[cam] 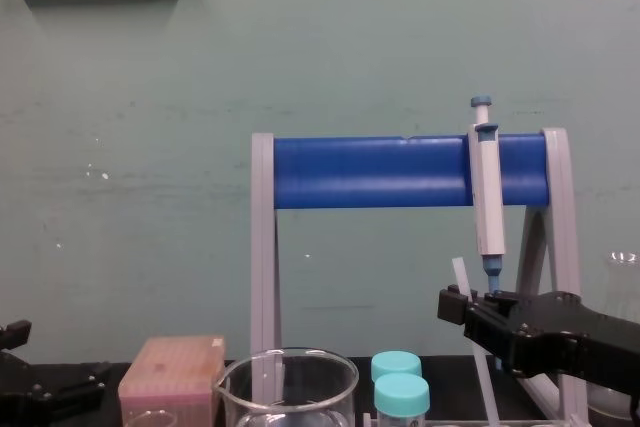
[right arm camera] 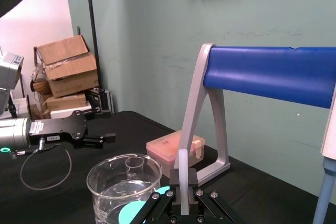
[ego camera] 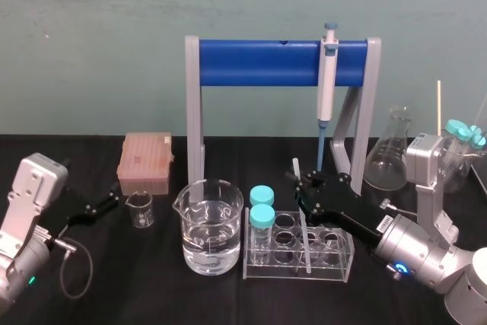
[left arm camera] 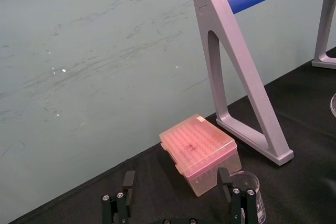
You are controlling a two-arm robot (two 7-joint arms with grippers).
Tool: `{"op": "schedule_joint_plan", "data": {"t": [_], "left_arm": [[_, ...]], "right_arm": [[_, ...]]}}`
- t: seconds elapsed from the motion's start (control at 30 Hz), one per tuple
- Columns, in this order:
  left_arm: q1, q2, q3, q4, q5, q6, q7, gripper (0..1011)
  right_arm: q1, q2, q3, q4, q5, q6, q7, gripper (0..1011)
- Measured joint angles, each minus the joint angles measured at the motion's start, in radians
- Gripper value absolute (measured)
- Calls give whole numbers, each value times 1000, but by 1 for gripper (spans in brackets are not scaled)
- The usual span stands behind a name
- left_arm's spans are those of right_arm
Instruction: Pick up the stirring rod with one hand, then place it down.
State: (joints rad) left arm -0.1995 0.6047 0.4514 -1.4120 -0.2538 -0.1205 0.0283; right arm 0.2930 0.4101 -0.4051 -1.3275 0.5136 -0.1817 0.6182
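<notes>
The right gripper (ego camera: 300, 180) was clamped on the near-upright stirring rod (ego camera: 304, 237), its lower end at the tube rack (ego camera: 335, 270), three o'clock from the large beaker (ego camera: 211, 226); the left gripper (ego camera: 106, 202) sat spread at nine.

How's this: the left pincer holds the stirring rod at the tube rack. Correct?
No, the right pincer holds the stirring rod at the tube rack, as the head view shows; the left pincer is parked open at the left.
</notes>
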Motion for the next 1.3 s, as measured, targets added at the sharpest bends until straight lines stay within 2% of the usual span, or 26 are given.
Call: {"op": "schedule_joint_plan", "data": {"t": [0.17, 0.4, 0.47, 0.57, 0.6, 0.7, 0.8, 0.93, 1.0, 1.03, 1.1, 1.13, 1.2, 1.3], "left_arm": [[0, 0, 0, 0, 0, 0, 0, 1000], [0, 0, 0, 0, 0, 0, 0, 1000], [0, 0, 0, 0, 0, 0, 0, 1000], [0, 0, 0, 0, 0, 0, 0, 1000], [0, 0, 0, 0, 0, 0, 0, 1000], [0, 0, 0, 0, 0, 0, 0, 1000], [0, 0, 0, 0, 0, 0, 0, 1000], [0, 0, 0, 0, 0, 0, 0, 1000], [0, 0, 0, 0, 0, 0, 0, 1000], [0, 0, 0, 0, 0, 0, 0, 1000], [0, 0, 0, 0, 0, 0, 0, 1000], [0, 0, 0, 0, 0, 0, 0, 1000], [0, 0, 0, 0, 0, 0, 0, 1000], [0, 0, 0, 0, 0, 0, 0, 1000]], "right_arm": [[0, 0, 0, 0, 0, 0, 0, 86], [1, 0, 1, 0, 1, -1, 0, 292], [1, 0, 1, -1, 2, -1, 1, 385], [1, 1, 1, -1, 2, -1, 1, 442], [1, 0, 1, -1, 2, -2, 1, 512], [1, 0, 1, -1, 2, -2, 1, 575], [1, 0, 2, -1, 2, -2, 1, 696], [1, 0, 2, -1, 3, -2, 1, 786], [-4, 7, 4, -22, 8, 14, 1, 882], [-4, 7, 4, -22, 8, 14, 1, 882], [-15, 21, 10, -49, 12, 37, -10, 956], [-21, 26, 13, -61, 12, 45, -18, 956], [-44, 44, 34, -98, 8, 66, -65, 1003], [-81, 62, 74, -145, -24, 85, -162, 1003]]}}
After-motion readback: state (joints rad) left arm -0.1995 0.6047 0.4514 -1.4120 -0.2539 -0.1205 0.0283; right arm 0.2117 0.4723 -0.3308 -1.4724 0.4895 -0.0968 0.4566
